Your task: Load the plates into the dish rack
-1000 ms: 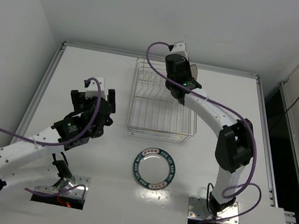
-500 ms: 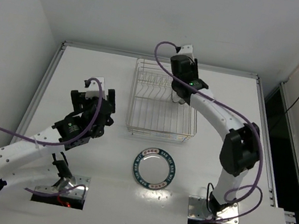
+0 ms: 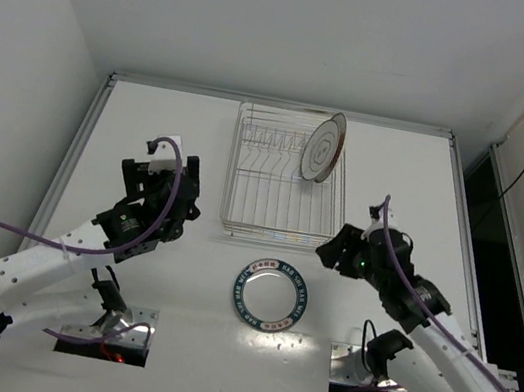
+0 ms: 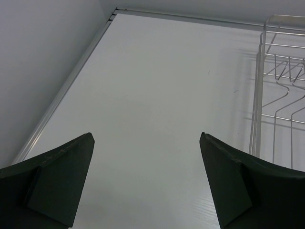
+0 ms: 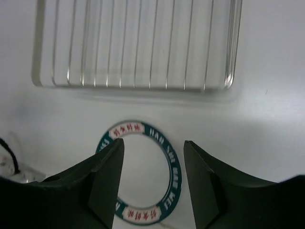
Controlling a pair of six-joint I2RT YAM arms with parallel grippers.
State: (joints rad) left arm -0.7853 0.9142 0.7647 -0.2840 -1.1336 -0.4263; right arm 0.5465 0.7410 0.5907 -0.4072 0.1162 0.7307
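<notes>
A pale round plate (image 3: 322,147) stands on edge at the far right of the silver wire dish rack (image 3: 240,207), free of both grippers. A plate with a dark teal, orange-marked rim (image 3: 271,293) lies flat on the table in front of the rack. My right gripper (image 3: 327,255) hovers to the right of this plate (image 5: 175,168), open and with nothing between its fingers (image 5: 102,183). The rack's near edge (image 5: 138,87) shows beyond it. My left gripper (image 3: 163,170) stands wide open and empty left of the rack, over bare table (image 4: 147,135).
The rack's left wall and prongs (image 4: 279,102) lie at the right of the left wrist view. A raised rail (image 3: 82,149) borders the table on the left and at the back. A white wall (image 4: 38,67) rises just left of the table.
The right gripper has let go of the pale plate, which now stands in the rack. It drew back toward the near side, to the right of the teal-rimmed plate, and its jaws opened. The left arm stayed put.
</notes>
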